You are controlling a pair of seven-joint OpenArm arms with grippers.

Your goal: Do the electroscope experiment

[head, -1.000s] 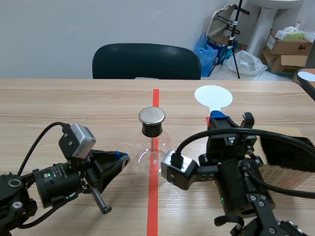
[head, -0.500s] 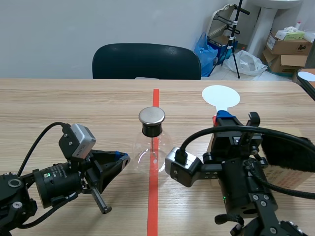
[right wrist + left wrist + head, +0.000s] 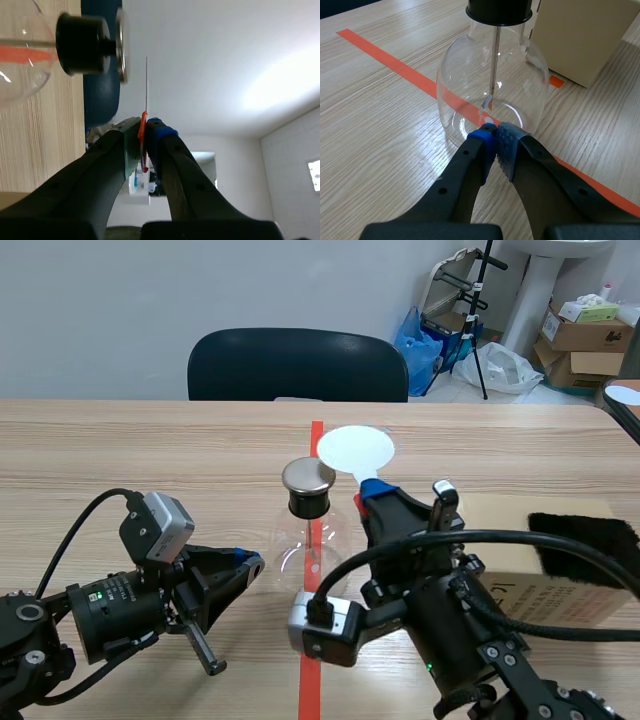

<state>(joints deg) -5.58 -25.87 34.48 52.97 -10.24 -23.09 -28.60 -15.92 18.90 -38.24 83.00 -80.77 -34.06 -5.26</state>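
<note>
Pale wood-grain worktop (image 3: pixel 150 450), an orange-red tape line (image 3: pixel 316 435) running straight away from the robot. Behind the far edge sits a dark chair (image 3: pixel 297 362) against a plain wall, with a blue bag (image 3: pixel 415 340) and cardboard boxes (image 3: pixel 585 335) in the room's far right corner.

Mid-worktop, on the tape, stands the electroscope flask (image 3: pixel 308 505), black stopper and metal cap (image 3: pixel 308 476) on top. Toward the right edge lies a tan box (image 3: pixel 540 585) with a black furry cloth (image 3: pixel 585 535) on it.

The right gripper (image 3: pixel 372 492) is clamped on the red handle of a white disc paddle (image 3: pixel 355 449), with the disc up beside the cap. The left gripper (image 3: pixel 245 560) lies low at the flask's base.

The left wrist view shows the left gripper's pads (image 3: pixel 507 142) pressed together on nothing, just short of the glass, and a rod (image 3: pixel 495 55) with a small leaf (image 3: pixel 487 102) inside. The right wrist view shows the paddle edge-on, a thin line near the cap.
</note>
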